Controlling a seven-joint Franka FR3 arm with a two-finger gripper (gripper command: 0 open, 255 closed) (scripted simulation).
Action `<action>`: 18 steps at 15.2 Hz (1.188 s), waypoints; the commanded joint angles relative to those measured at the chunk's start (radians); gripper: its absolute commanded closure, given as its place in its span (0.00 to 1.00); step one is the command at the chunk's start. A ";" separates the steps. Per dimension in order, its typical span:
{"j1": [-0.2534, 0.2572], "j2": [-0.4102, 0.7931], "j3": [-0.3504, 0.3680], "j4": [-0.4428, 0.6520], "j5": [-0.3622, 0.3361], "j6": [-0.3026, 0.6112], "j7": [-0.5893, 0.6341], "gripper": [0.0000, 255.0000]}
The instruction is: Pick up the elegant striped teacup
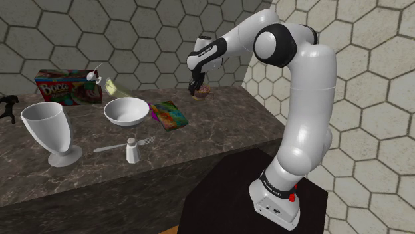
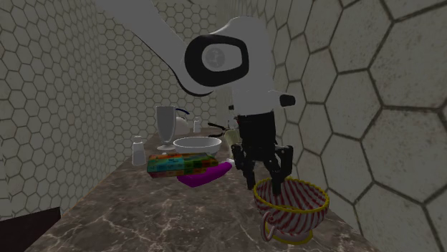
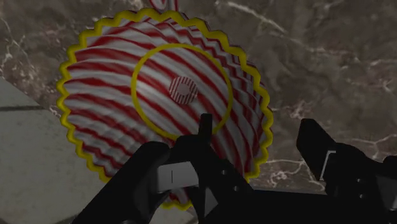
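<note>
A red-and-white striped teacup [image 3: 167, 95] with a wavy yellow rim stands upright on the dark marble surface [image 1: 226, 136]. In the shoulder view it is to the right of a plain white bowl [image 1: 126, 111] and further back than it, close to the hexagon-tiled wall. The all-black gripper [image 2: 266, 185] points down over the cup's edge. Its fingers [image 3: 331, 159] are spread wide and straddle the rim, one over the striped inside and the other over bare marble outside; I cannot tell whether either touches it. A multicoloured flat box [image 1: 168, 114] lies just right of the bowl in the shoulder view.
</note>
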 commanded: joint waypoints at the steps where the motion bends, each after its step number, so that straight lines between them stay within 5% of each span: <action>1: 0.000 0.001 0.000 0.000 0.000 0.001 0.000 1.00; 9: 0.000 0.004 0.000 0.001 0.000 0.003 0.000 1.00; 18: 0.004 -0.063 -0.005 0.031 -0.007 -0.093 0.000 1.00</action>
